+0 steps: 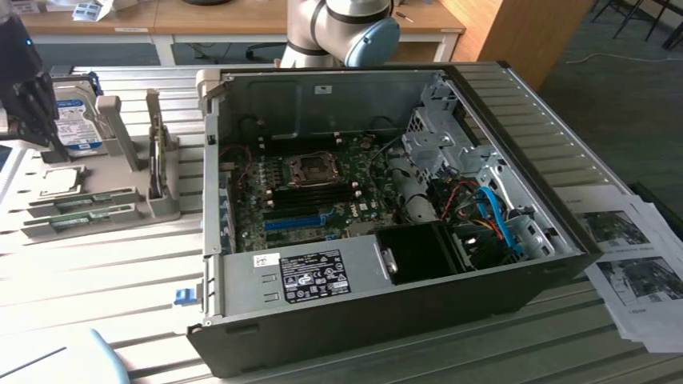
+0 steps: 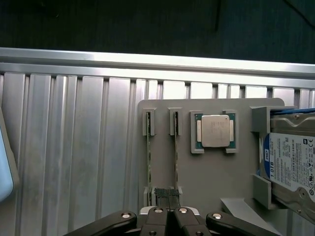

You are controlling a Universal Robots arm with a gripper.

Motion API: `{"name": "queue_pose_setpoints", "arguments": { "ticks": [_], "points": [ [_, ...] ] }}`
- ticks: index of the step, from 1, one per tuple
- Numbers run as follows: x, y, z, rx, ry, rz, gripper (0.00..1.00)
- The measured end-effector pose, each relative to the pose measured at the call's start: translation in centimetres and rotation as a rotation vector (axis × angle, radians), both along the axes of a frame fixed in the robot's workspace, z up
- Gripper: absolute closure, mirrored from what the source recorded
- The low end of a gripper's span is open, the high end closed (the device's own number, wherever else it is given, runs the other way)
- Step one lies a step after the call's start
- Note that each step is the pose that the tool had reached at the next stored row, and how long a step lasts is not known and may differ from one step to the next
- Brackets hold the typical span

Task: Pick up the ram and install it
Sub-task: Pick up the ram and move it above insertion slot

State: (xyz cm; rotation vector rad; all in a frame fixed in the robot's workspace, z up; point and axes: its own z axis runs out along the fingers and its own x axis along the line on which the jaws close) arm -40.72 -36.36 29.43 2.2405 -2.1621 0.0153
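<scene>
The gripper [image 2: 167, 194] is hovering over the holder [image 2: 211, 172], jaws pressed together and empty, beside a ram [image 2: 175, 152]. Pickup is just beginning, and grasping needs them spread.

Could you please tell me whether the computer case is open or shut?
Open: the computer case has no side panel on, leaving the motherboard exposed.

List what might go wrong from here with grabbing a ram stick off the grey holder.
1. The tool is shut above the grey plastic holder; lowered like this, it could hit the top edge of a thin green ram stick rather than straddle it.
2. The second green ram stick stands close alongside, so an opened finger might snag it.
3. The square silver processor chip rests in the same holder and could be jolted.
</scene>
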Motion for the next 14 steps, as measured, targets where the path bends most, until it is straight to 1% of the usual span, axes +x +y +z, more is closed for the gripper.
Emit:
{"name": "queue_pose_setpoints", "arguments": {
  "ticks": [14],
  "points": [
    [0.0, 0.00, -1.88, 0.0000, 0.0001, 0.000, 0.91]
  ]
}}
